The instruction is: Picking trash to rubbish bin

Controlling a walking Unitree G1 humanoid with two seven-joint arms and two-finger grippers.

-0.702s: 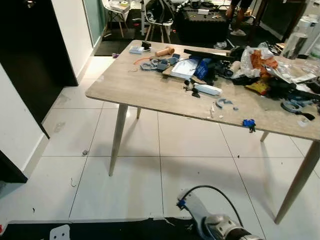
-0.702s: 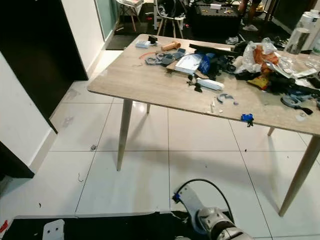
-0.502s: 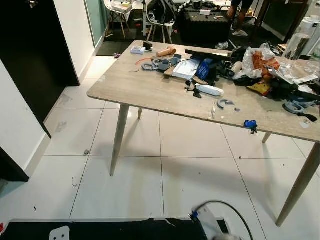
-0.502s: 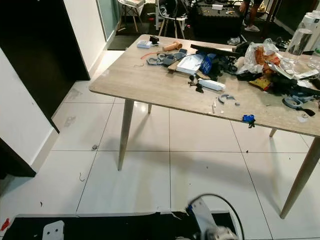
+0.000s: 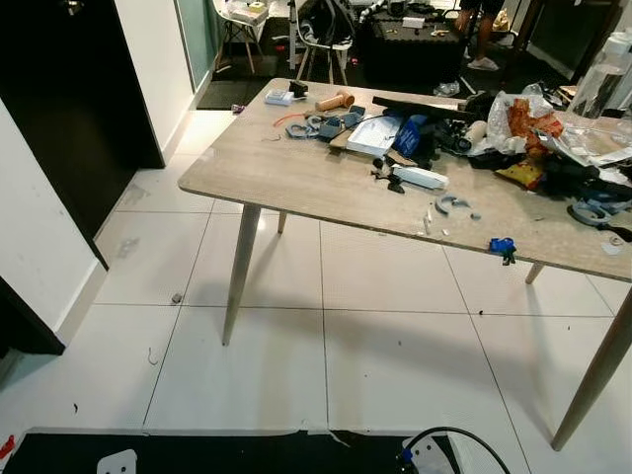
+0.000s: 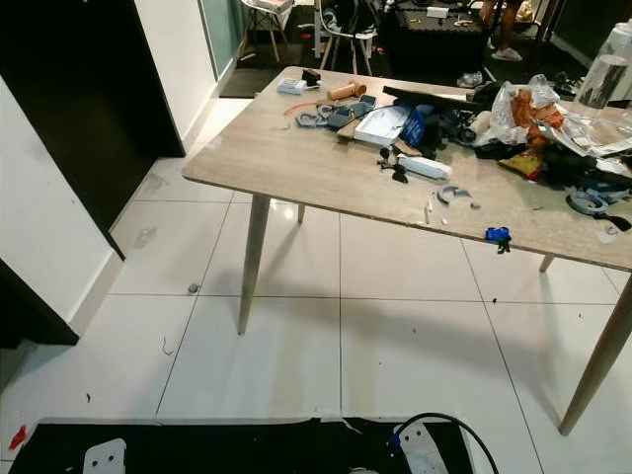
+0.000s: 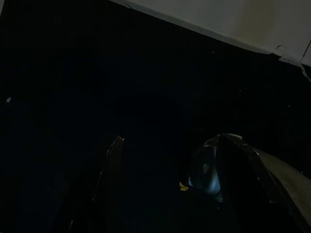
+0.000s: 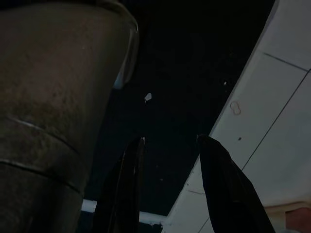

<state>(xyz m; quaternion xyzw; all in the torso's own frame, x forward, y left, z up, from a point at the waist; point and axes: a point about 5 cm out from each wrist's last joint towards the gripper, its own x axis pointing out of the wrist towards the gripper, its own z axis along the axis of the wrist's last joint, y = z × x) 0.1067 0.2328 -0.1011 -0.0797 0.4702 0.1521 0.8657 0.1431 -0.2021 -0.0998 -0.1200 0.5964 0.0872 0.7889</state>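
A wooden table stands on the white tiled floor ahead of the robot, its far half heaped with clutter. The trash sits there: a crumpled plastic bag with orange wrappers, a yellow packet just in front of it, and a white tube nearer the middle. A small blue part lies close to the near edge.

Both arms hang low, well apart from all that. The right gripper points down over a black mat at the tile's edge, fingers parted and holding nothing. The left gripper hangs in deep shade over the same dark mat; its fingers are spread.
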